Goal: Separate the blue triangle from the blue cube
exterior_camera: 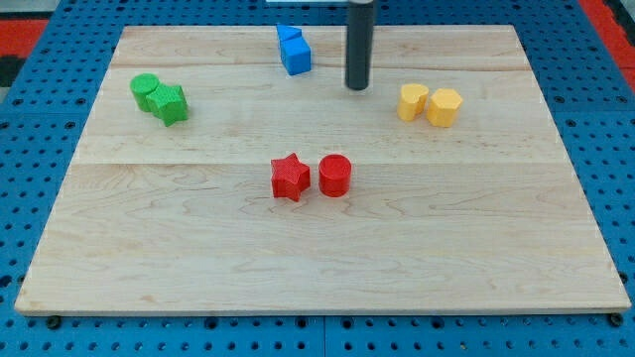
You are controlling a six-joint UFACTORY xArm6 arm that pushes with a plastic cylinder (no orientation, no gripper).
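Note:
The blue triangle and the blue cube touch each other near the view's top, left of centre; the triangle lies just above the cube. My tip is the lower end of a dark rod, to the right of the blue cube and apart from it.
A green cylinder and a green star touch at the left. A red star and a red cylinder sit in the middle. Two yellow blocks sit at the right. The wooden board rests on blue pegboard.

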